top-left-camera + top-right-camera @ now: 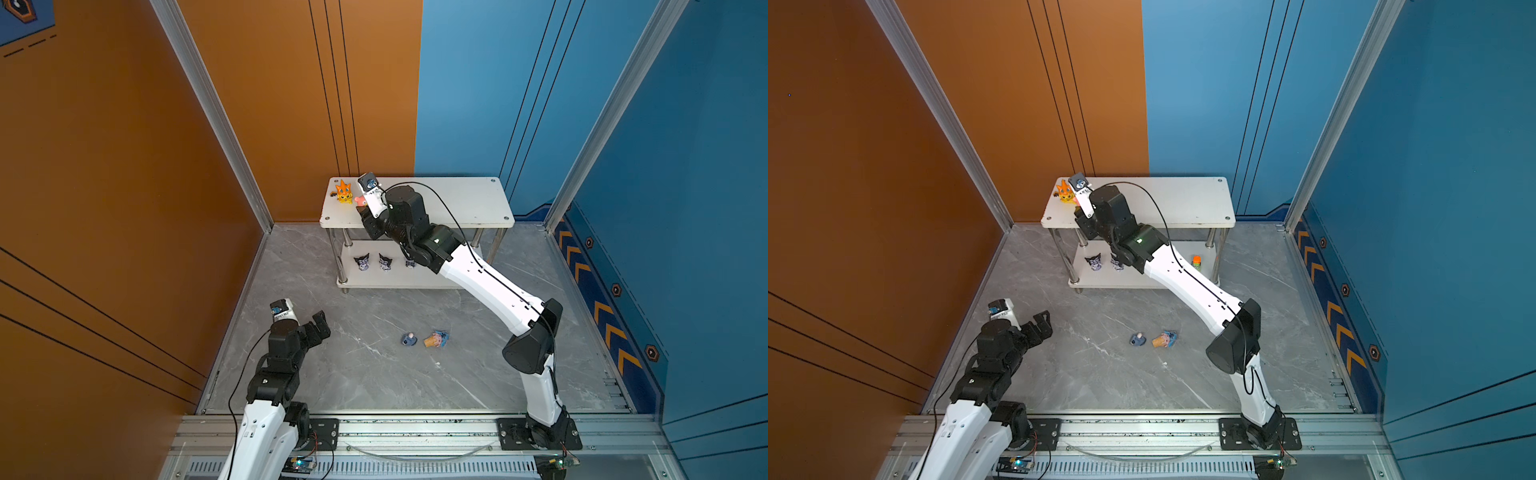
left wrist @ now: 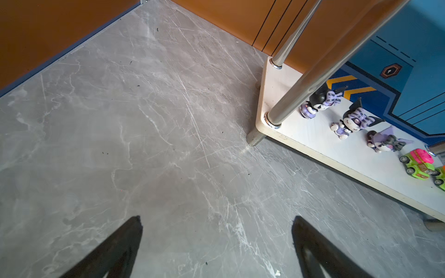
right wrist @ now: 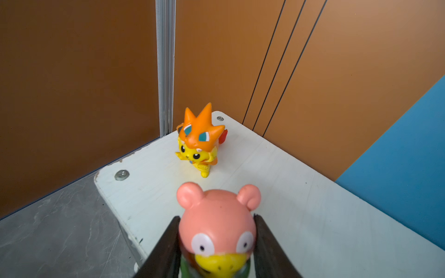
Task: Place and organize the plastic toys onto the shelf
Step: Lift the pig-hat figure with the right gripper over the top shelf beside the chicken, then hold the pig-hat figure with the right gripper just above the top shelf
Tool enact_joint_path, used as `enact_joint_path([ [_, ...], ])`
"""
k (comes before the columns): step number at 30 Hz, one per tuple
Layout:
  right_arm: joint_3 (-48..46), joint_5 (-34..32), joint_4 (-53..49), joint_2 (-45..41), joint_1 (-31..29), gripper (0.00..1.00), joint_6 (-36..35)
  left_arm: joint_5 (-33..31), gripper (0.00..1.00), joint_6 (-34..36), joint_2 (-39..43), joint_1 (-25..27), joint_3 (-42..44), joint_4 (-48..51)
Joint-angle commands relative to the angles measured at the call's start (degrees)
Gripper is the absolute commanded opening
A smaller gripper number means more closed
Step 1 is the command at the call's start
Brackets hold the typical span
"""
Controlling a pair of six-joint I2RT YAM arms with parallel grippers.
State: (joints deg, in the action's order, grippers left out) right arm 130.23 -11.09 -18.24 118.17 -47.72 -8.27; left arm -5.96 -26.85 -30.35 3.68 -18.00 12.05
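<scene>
1. Gripping bear (image 3: 216, 223) with right gripper (image 3: 216, 243): jaws partway closed, pressed against both sides of the head, holding nothing else.
2. Holding it over the top board of the shelf (image 1: 457, 199), near the front-left corner. Cannot tell if resting on the board or just above it.
3. Straight ahead of the gripper, toward the back-left corner, stands the creature (image 3: 201, 142), upright and facing the bear with a clear gap between. Probably the relation that matters: set down short of it, without pushing forward.
4. Keeping left gripper (image 1: 318, 328) wide open and empty, low at the left edge of the worktop (image 1: 374, 374), well apart from the top board. Clearly a job for the right arm, being the nearer.
5. On the lower board (image 2: 361, 156): three heads (image 2: 354, 120) in a row from the left end, then two cars (image 2: 417, 163) toward the right end.
6. Near the worktop's middle, not yet shelved: donkey (image 1: 409, 339) and cone toy (image 1: 436, 338), lying just beside each other, cone end toward the donkey. Likely easier from the left gripper, nearer to both.
</scene>
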Motion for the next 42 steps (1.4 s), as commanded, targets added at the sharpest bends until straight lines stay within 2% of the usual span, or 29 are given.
enact_joint_path([
  [1,2.27,-1.29,6.39,-0.07,1.93,0.16,3.09,0.86,0.98,-0.28,0.2,-0.34,0.77,-0.01],
  [10,1.02,2.34,10.37,2.34,6.9,0.16,8.22,1.09,0.98,-0.22,-0.02,-0.34,0.91,-0.35],
  [18,-4.32,11.72,15.59,1.54,10.9,0.18,9.29,1.19,0.98,-0.31,-0.13,-0.43,1.06,-0.69],
  [24,-7.09,14.75,16.84,1.08,11.93,0.18,10.32,1.03,0.98,-0.39,-0.11,-0.52,1.51,-0.67],
  [42,-16.13,15.1,19.76,-4.75,10.89,0.26,8.36,1.61,0.98,-0.36,0.02,-1.2,2.22,-2.91],
])
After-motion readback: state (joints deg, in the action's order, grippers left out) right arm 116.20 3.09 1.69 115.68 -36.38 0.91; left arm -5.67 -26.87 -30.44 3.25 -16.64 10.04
